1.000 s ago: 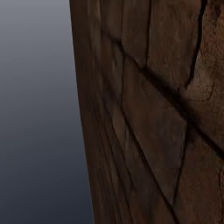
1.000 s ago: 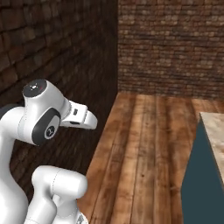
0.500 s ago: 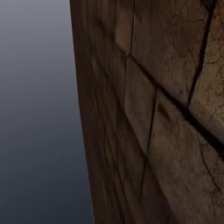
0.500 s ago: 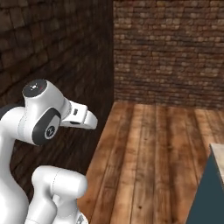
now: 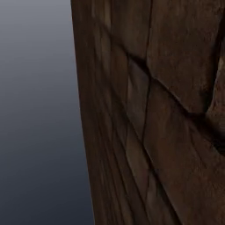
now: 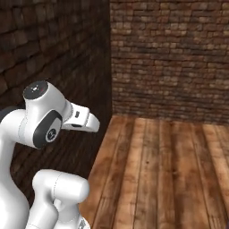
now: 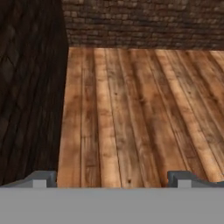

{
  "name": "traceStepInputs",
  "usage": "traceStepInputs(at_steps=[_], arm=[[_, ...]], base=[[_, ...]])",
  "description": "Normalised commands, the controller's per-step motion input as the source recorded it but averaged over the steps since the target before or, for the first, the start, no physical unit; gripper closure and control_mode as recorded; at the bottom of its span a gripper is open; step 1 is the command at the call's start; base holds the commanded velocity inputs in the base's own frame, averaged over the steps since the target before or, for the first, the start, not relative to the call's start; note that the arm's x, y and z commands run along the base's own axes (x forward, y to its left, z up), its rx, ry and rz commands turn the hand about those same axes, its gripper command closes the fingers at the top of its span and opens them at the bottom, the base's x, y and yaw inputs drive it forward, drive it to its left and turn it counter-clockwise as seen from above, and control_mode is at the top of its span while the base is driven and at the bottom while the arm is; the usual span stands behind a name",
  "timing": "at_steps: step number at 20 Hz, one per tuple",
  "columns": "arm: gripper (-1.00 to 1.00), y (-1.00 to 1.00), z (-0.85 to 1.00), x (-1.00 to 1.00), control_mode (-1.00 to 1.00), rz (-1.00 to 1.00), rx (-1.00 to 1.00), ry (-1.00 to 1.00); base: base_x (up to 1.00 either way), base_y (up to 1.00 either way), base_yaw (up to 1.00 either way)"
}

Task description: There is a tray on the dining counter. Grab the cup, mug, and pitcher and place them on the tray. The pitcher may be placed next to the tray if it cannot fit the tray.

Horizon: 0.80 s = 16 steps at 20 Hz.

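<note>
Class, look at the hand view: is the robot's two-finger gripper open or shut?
Open. The two-finger gripper's grey fingertips stand far apart, with bare wooden plank floor between them.

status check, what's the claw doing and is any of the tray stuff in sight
Claw open, holding nothing. No tray, cup, mug or pitcher in sight. Ahead: bare plank floor, brick wall beyond, dark brick wall close alongside.

Rendered light is dim and even. The brick wall reads dark, darker still on the side wall, while the wooden floor glows warm without glare. Up close, the brick is smeared and low-resolution beside a grey gradient.
</note>
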Motion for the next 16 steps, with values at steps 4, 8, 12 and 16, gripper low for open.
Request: traceStepInputs(at_steps=[4, 8, 12, 16], arm=[[-1.00, 0.00, 0.00, 0.00, 1.00, 0.00, 0.00, 0.00], [-1.00, 0.00, 0.00, 0.00, 1.00, 0.00, 0.00, 0.00], [-1.00, 0.00, 0.00, 0.00, 1.00, 0.00, 0.00, 0.00], [-1.00, 0.00, 0.00, 0.00, 1.00, 0.00, 0.00, 0.00]], base=[[1.00, 0.17, -0.02], [1.00, 0.19, -0.03], [0.97, 0.30, -0.30], [0.55, 0.27, -0.77]])
